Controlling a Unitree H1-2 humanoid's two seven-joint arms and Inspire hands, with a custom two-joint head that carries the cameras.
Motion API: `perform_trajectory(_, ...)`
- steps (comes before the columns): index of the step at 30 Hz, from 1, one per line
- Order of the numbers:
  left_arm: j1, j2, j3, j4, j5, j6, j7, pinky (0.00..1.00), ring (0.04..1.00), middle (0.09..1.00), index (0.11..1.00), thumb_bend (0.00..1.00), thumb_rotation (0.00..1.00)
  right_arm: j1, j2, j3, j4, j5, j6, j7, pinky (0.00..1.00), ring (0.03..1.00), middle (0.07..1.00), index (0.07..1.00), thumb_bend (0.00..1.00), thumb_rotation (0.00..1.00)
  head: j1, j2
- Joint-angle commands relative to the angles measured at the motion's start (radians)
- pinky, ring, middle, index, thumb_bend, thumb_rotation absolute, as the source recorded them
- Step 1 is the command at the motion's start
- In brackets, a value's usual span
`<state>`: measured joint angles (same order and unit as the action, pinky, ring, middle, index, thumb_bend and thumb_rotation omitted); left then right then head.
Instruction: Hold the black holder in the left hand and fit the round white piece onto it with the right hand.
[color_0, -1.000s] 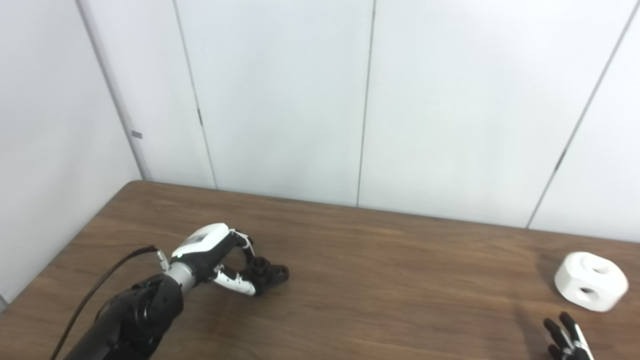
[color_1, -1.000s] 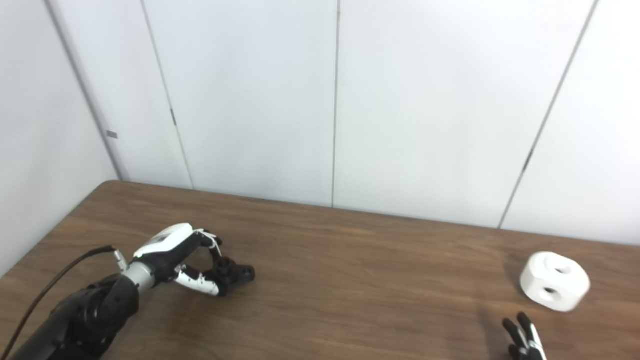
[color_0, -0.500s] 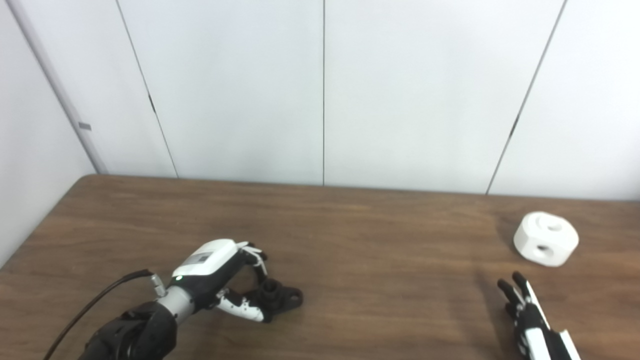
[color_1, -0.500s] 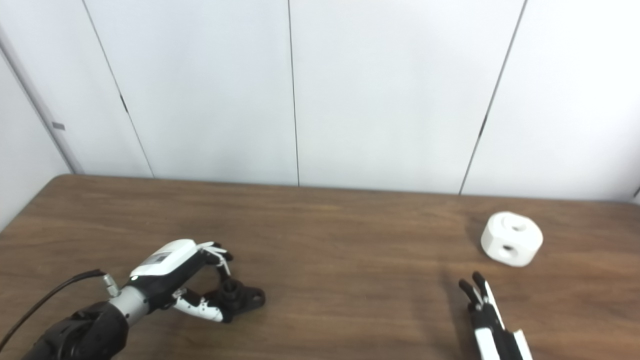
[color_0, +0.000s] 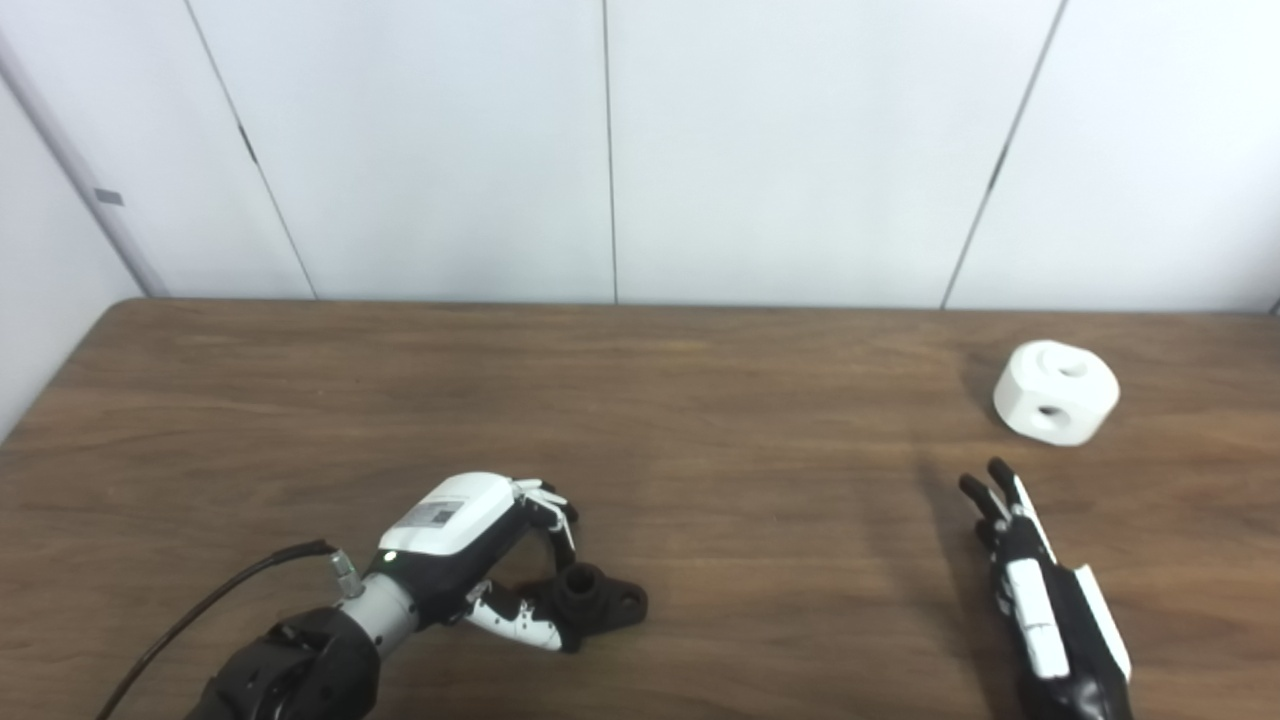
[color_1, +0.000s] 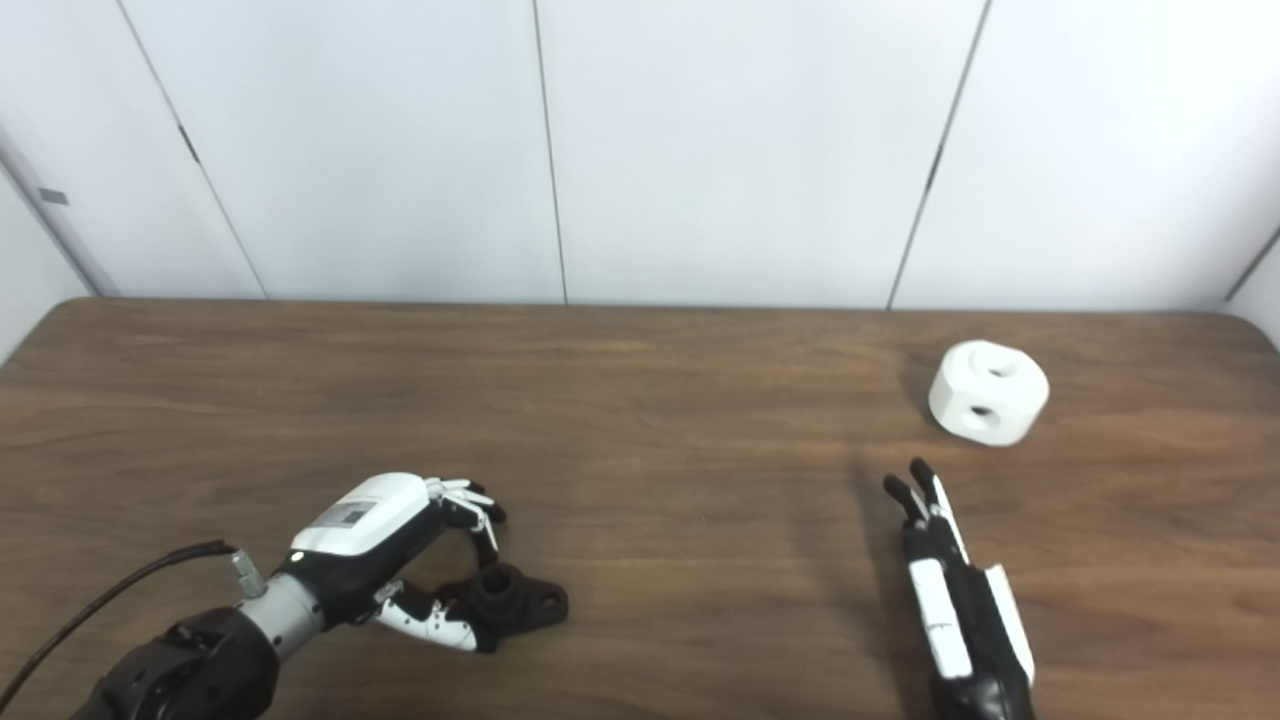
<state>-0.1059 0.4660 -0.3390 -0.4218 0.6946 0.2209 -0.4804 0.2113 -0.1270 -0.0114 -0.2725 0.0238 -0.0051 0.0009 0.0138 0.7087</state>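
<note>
Brown wood-grain table (color_0: 760, 520) before plain white wall panels (color_0: 780, 150).

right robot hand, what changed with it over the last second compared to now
The camera itself swung, so most of the shift in the picture is not real motion. Against the table, the right robot hand has stayed about where it was, just short of the round white piece, fingers straight, not touching it. The piece lies where it was. The left robot hand stays curled around the black holder on the table.
</note>
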Motion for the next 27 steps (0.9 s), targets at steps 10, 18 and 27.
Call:
perform_trajectory(10,0.046,-0.083,-0.057,-0.080,0.073,-0.032,-0.027,0.95,0.921,0.822,0.486,0.52,0.05,0.026,0.030,0.018,-0.049,-0.008,0.036,-0.005,1.00,0.982,0.928,0.981,0.59,0.98,-0.019,0.050)
perform_trajectory(18,0.102,-0.138,-0.100,-0.065,0.119,-0.062,0.014,0.95,0.917,0.817,0.486,0.52,0.05,0.025,0.028,0.023,-0.069,-0.011,0.058,-0.007,1.00,0.977,0.928,0.983,0.58,0.98,-0.044,0.072)
perform_trajectory(27,0.168,-0.191,-0.108,-0.025,0.163,-0.075,0.079,0.94,0.913,0.813,0.485,0.52,0.05,0.019,0.027,0.024,-0.084,-0.009,0.067,-0.006,1.00,0.970,0.933,0.991,0.57,0.98,-0.094,0.091)
